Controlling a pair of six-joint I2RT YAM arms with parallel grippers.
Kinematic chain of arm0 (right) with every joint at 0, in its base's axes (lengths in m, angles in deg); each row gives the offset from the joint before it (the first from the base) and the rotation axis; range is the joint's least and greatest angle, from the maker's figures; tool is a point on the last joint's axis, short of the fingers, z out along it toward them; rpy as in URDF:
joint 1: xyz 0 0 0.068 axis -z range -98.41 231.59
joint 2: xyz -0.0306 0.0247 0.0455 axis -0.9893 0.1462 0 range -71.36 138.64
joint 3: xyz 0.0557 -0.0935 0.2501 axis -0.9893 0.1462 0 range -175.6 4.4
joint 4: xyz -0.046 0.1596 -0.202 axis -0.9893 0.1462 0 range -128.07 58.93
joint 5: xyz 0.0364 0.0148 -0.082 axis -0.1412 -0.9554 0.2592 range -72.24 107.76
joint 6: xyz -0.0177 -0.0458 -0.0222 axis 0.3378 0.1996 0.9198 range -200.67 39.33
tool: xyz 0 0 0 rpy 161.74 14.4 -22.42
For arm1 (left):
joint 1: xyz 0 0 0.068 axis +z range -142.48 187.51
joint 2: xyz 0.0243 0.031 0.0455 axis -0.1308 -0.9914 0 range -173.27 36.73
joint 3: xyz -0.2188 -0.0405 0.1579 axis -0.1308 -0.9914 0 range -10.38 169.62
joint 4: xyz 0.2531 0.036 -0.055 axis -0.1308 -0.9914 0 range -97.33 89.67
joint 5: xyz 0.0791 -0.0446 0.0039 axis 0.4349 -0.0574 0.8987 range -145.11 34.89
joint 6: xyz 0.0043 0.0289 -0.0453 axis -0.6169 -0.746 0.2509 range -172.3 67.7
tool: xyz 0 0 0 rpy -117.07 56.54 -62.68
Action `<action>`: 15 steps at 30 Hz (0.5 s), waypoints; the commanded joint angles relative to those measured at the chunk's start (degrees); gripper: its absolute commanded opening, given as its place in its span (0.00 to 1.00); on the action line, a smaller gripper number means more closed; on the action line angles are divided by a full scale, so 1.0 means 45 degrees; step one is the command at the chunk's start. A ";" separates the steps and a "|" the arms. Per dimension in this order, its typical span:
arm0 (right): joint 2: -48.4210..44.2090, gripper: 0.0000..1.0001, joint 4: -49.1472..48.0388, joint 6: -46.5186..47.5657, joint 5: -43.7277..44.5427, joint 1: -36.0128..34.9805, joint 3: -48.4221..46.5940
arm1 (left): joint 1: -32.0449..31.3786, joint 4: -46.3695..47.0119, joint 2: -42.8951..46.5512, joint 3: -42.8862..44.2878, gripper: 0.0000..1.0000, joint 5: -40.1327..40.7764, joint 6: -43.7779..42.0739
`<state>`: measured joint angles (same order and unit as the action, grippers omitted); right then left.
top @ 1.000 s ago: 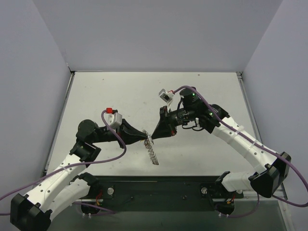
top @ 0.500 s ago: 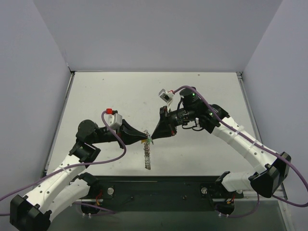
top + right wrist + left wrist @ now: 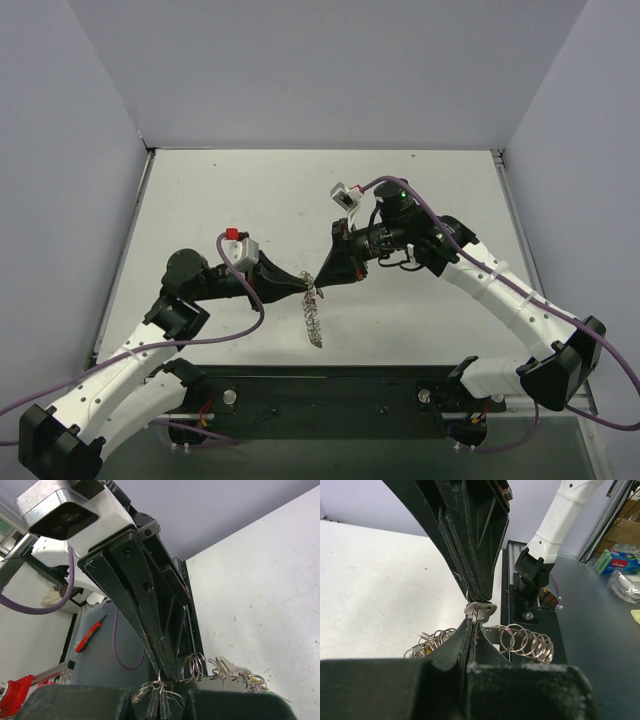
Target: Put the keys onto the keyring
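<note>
The keyring (image 3: 314,320) is a silver coil of rings hanging between both grippers over the table's middle, slanting toward the near edge. It also shows in the left wrist view (image 3: 525,642) and the right wrist view (image 3: 199,666). My left gripper (image 3: 303,283) (image 3: 472,627) is shut on a loop of the keyring. My right gripper (image 3: 319,279) (image 3: 161,695) meets it tip to tip, shut on the silver head of a key (image 3: 481,609) that a ring runs through. Another silver key (image 3: 228,666) and a yellow bit (image 3: 427,650) hang among the rings.
The white table (image 3: 230,200) has grey walls on three sides. The black base rail (image 3: 330,395) runs along the near edge under the hanging keyring. A red-handled tool (image 3: 90,636) lies off the table beyond the rail.
The hanging keyring swung left to straight down, then back toward the lower right. The left gripper moved slightly down. Both grippers stayed shut, tip to tip.
</note>
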<state>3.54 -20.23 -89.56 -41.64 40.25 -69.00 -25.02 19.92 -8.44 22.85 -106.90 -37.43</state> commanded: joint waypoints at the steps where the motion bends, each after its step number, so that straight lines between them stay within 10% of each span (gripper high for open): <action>1: -0.0158 0.00 -0.0294 -0.0096 -0.0649 -0.0071 -0.0562 | -0.0094 -0.0377 0.0135 0.0564 0.00 0.0726 -0.0570; 15: -0.0061 0.00 -0.0255 -0.0213 -0.0648 -0.0071 -0.0660 | -0.0602 -0.1804 0.0135 0.1072 0.00 0.2620 -0.1488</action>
<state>3.54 -19.77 -89.65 -40.35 40.36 -69.00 -27.36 13.54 -8.22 24.49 -101.05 -41.43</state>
